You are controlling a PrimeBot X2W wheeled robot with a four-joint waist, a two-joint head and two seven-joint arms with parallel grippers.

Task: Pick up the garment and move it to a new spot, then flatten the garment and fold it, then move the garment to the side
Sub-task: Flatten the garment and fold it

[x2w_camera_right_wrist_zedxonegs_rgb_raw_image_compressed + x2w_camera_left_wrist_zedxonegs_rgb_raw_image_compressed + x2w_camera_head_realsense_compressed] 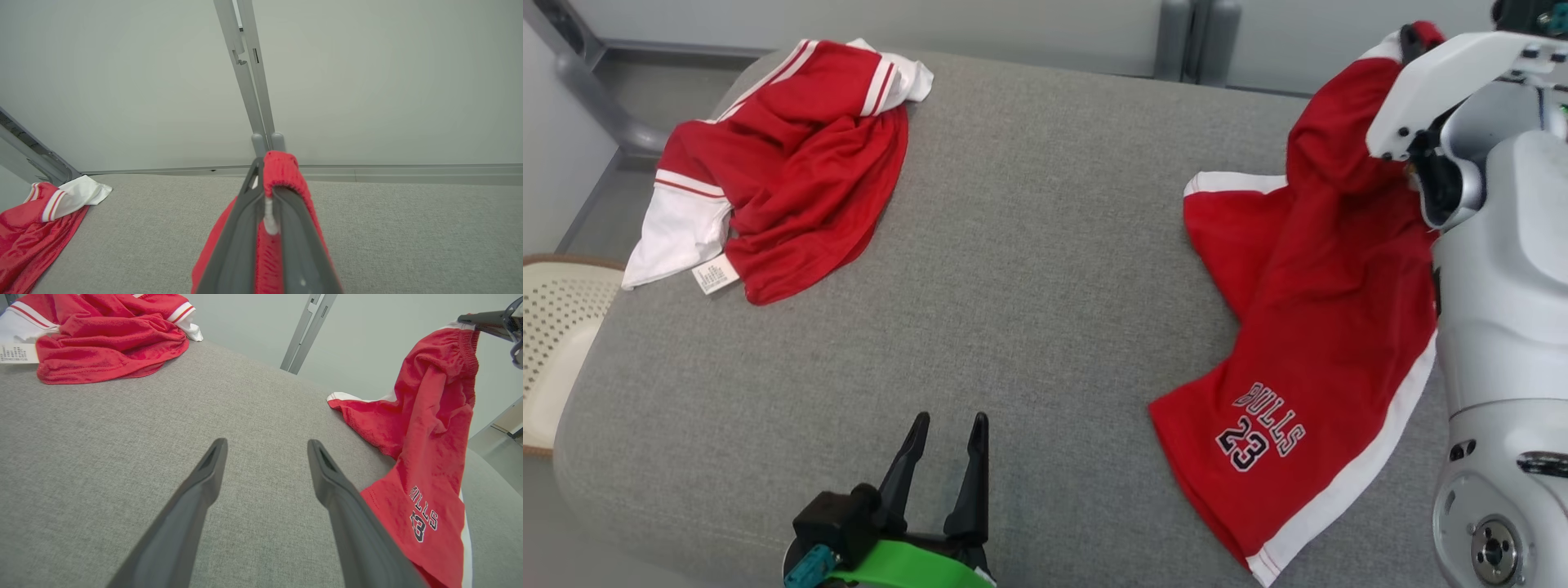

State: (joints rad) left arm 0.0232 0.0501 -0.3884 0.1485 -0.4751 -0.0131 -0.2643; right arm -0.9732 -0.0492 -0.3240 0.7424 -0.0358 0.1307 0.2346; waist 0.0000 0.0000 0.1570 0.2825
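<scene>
Item one: red shorts (1327,310) with a white side stripe and "BULLS 23" printed near one hem. We find them at the right side of the grey surface (1045,245). The waistband is lifted clear and pinched in the jaws of the right gripper (267,196), which are pressed together on it. The legs hang down and lie on the cloth, the lower hem close to the front right edge.

Item two: left gripper (950,425), jaws spread wide, low by the front edge and apart from the shorts.

Item three: a crumpled red-and-white garment (784,163) at the far left corner, its white part reaching the left edge.

Between the two garments we note a broad stretch of open grey cloth. A grey post (1196,37) stands beyond the far edge, and a cream perforated basket (556,327) sits beside the left edge.
</scene>
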